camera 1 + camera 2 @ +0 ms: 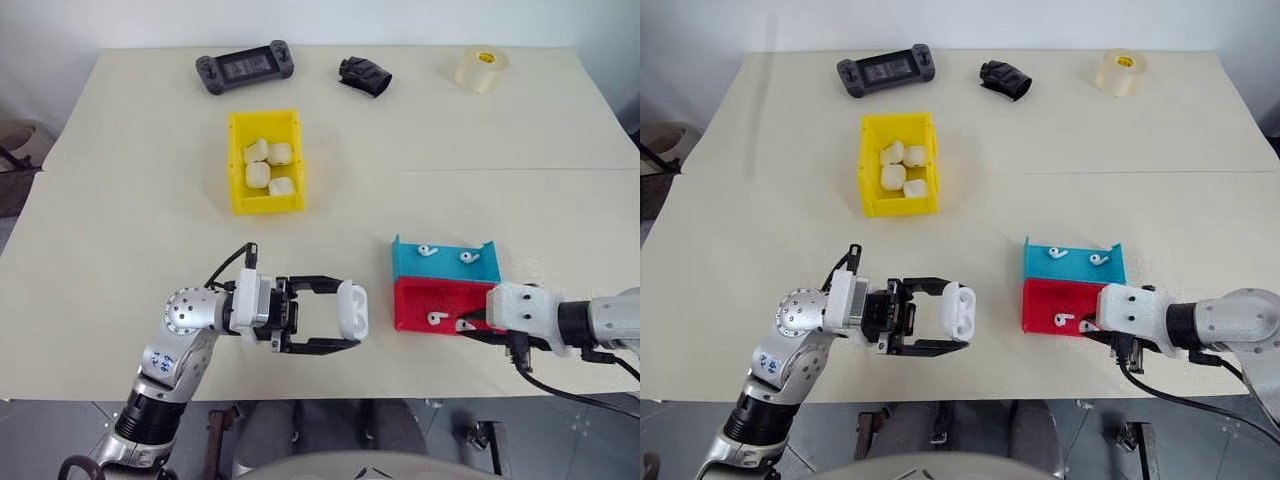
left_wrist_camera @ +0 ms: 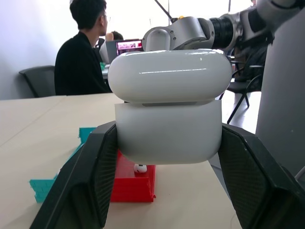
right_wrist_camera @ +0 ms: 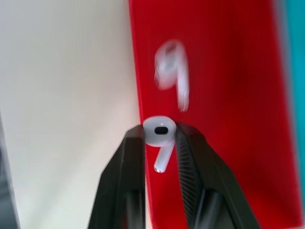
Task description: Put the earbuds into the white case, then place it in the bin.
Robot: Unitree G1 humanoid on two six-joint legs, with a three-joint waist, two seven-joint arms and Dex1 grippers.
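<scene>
On the smooth, matte cream table (image 1: 120,200), the left gripper (image 1: 345,318) reaches sideways near the front edge, its two ribbed black fingers (image 2: 93,181) pinching the white case (image 1: 352,309), a glossy rounded pebble of plastic; the left wrist view shows its lid (image 2: 169,75) swung wide open, the hinge side showing above the body. Further back on the table stands the bin (image 1: 237,165), a bright yellow rectangular open-top plastic box holding four more small white rounded cases (image 1: 266,165) clustered together. Along the far edge lie a dark grey handheld game console (image 1: 245,67), a crumpled black object (image 1: 364,76) and a translucent roll of tape (image 1: 481,69). Right of the held case sit two shallow trays side by side and touching: the teal tray (image 1: 478,268) behind, with two tiny glossy white earbuds (image 1: 427,250) lying on it, and the red tray (image 1: 415,296) in front, with one earbud (image 1: 436,319) lying loose on its floor. The right gripper (image 3: 161,138) is over the red tray's near right part, its black fingers pressed on a second earbud (image 3: 159,131), clamped by its rounded head with the short stem hanging between them.
</scene>
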